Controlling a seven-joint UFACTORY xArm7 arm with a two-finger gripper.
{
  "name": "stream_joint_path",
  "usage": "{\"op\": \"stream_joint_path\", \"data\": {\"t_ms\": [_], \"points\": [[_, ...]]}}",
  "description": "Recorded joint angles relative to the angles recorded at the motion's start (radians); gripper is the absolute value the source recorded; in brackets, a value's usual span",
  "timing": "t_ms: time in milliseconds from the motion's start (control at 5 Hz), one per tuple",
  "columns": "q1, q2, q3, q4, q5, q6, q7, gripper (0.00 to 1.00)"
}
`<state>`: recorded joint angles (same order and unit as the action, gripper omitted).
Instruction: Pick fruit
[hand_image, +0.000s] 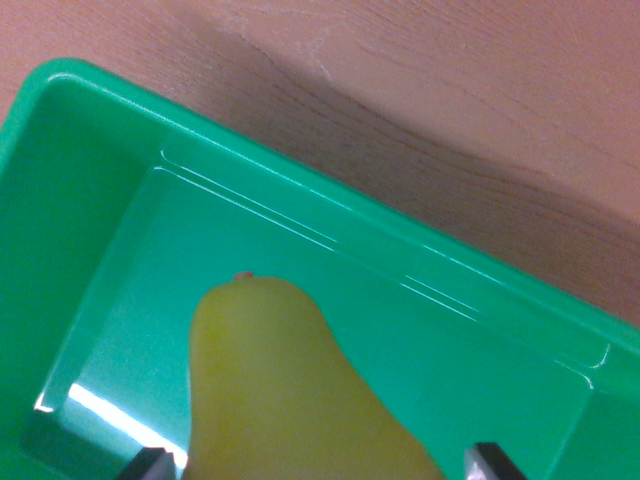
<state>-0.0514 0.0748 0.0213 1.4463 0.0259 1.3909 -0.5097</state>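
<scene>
A yellow pear (290, 390) fills the lower middle of the wrist view, its narrow stem end pointing up and away. It sits between the two fingertips of my gripper (320, 466), of which only the grey tips show, one fingertip (150, 464) at the wrist view's left and the other at its right. The jaws stand close against the pear's sides, and the pear looks held above the floor of a green plastic bin (90, 200). Where the pads touch the pear is cut off by the bottom edge.
The bin's far rim (400, 235) runs diagonally from upper left to lower right. Beyond it lies a brown wooden tabletop (450, 90). A bright glare marks the bin floor at the lower left.
</scene>
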Motion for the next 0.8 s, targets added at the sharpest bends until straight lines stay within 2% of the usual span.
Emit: {"op": "stream_joint_path", "data": {"t_ms": [200,800], "points": [[-0.0001,-0.01,0.0,0.016,-0.0002,0.026,0.001,1.0],[-0.0002,-0.018,0.0,0.029,-0.0003,0.047,0.001,1.0]]}}
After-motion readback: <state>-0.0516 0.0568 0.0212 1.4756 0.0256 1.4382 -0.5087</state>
